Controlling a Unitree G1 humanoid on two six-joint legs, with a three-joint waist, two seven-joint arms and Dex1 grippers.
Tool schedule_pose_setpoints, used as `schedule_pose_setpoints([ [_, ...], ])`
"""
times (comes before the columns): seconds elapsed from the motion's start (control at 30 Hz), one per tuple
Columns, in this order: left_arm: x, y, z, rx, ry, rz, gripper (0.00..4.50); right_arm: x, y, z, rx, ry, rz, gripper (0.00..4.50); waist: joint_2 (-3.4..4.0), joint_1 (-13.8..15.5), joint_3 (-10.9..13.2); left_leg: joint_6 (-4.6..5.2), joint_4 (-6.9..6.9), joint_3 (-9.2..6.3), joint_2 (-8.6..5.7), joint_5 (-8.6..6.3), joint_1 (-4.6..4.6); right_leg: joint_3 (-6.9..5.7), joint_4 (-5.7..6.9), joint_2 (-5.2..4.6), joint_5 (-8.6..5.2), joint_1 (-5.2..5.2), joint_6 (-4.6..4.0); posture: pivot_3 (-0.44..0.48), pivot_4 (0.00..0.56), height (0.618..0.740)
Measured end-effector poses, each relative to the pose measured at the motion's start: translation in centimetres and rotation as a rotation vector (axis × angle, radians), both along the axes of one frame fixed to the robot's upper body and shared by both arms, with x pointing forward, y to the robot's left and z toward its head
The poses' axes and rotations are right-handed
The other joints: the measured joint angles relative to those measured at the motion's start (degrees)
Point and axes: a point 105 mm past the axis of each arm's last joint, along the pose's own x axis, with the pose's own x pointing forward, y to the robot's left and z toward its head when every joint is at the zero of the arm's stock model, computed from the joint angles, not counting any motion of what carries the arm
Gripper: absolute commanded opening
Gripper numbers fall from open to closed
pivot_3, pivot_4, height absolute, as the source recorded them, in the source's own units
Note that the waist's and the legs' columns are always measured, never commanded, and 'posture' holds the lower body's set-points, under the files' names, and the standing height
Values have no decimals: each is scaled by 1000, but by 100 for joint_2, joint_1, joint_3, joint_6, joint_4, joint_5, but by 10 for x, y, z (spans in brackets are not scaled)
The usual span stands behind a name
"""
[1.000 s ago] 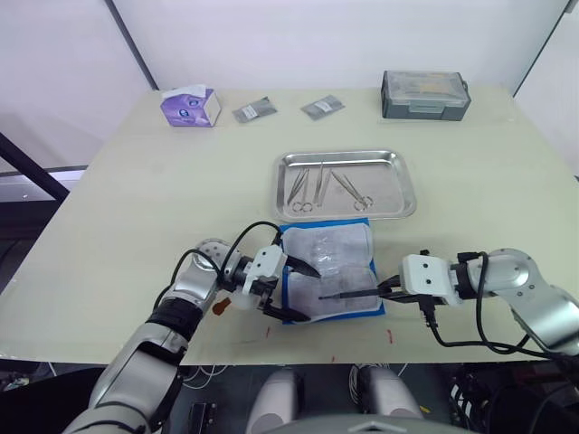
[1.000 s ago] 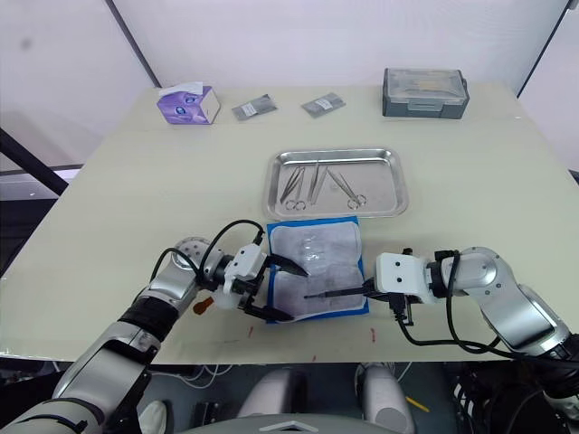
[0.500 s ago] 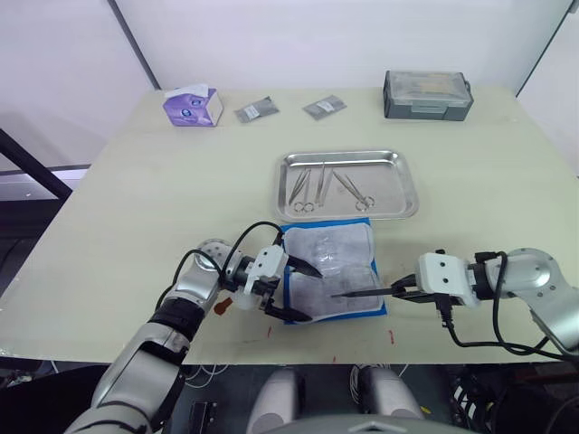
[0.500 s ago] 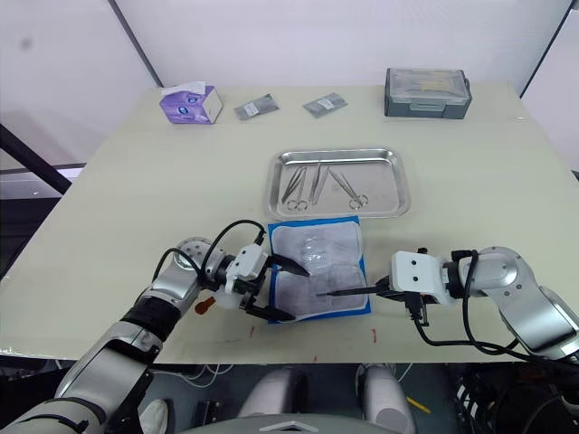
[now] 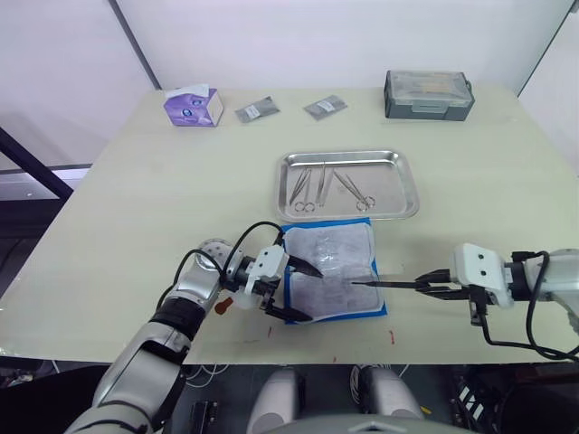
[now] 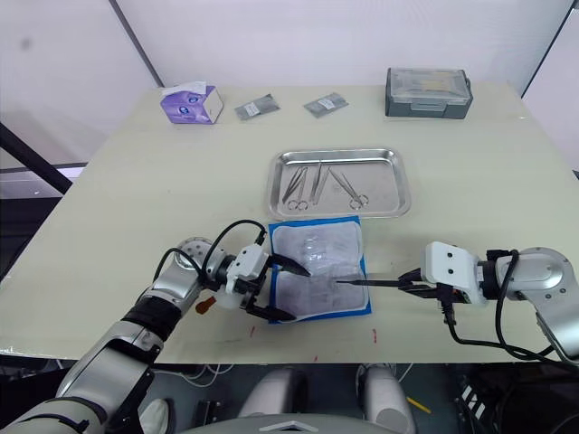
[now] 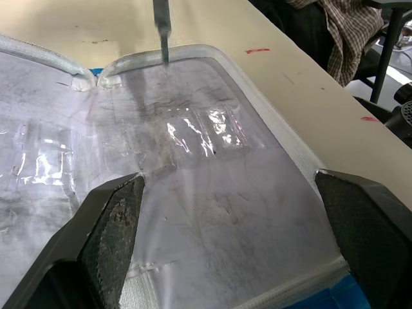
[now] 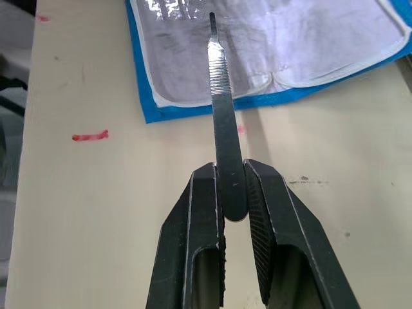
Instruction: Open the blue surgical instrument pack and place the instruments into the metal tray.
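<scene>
Shiny steel tray (image 5: 405, 187), glossy crinkled plastic pack (image 5: 331, 271), matt ridged metal instrument (image 8: 222, 116)

Even, bright light falls from above on the pale worktop (image 5: 136, 208), and shadows are soft and short. The metal tray (image 5: 403, 194) shows a dull sheen along its rim without harsh glare. In the left wrist view, the clear plastic of the blue surgical instrument pack (image 7: 193, 212) catches small white glints, and the near black fingers (image 7: 112, 219) are sharp. The right wrist view is sharp on the slim instrument (image 8: 222, 154), with a faint shadow beside it.
</scene>
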Motion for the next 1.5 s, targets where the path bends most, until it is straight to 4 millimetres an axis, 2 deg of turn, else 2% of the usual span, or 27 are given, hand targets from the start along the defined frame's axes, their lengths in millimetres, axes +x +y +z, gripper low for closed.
schedule_pose_setpoints([
  [0.13, 0, 0, 0, 0, 0, -2, 4500, 2, -5, 5, 17, -7, -24, 19, 0, 7, 0, 0, 0, 1, 0, 0, -1, 0, -2, 0, 0, 1, 0, 0, 150, 734],
  [0.2, 0, 0, 0, 1, 1, 0, 4500, 10, -5, 10, 66, -10, -87, 19, 1, 6, -1, 0, -1, 0, 1, 0, 1, 1, -2, 0, 1, 1, 0, 0, 150, 734],
  [0.53, 1, -4, 0, -9, 1, -6, 4500, 57, 16, 34, 342, -6, -358, 19, 14, 64, -7, 0, -11, 0, -1, 0, 0, 1, -9, 0, 13, -1, -22, 0, 150, 734],
  [0.6, 1, -4, 0, -9, 2, -6, 4500, 60, 17, 35, 355, -2, -377, 19, 16, 66, -7, 0, -13, 0, -1, 0, -1, 1, -9, 0, 13, -1, -22, 0, 150, 734],
  [0.7, 1, -4, 0, -10, 1, -3, 4500, 84, 21, 40, 411, -6, -503, 19, 32, 63, -12, 0, -16, 2, -2, 0, -2, 4, -8, 0, 14, -6, -23, 0, 150, 734],
  [0.93, 1, -4, 0, -13, -1, -3, 4500, 123, 30, 35, 413, -17, -693, 19, 58, 57, -28, 1, -19, 1, -2, 0, -2, 2, -7, 1, 14, -7, -24, 0, 150, 734],
  [1.1, 1, -4, 0, -14, -1, -3, 4500, 139, 28, 33, 400, -40, -791, 19, 63, 55, -31, 1, -19, 2, -3, 0, -1, 2, -7, 1, 14, -7, -25, 0, 150, 734],
  [1.5, 1, -4, 0, -15, 0, 0, 4500, 177, 37, 9, 313, -26, -936, 19, 69, 43, -34, 2, -20, 1, -3, 1, 1, 0, -2, 1, 15, -7, -26, 0, 150, 734],
])
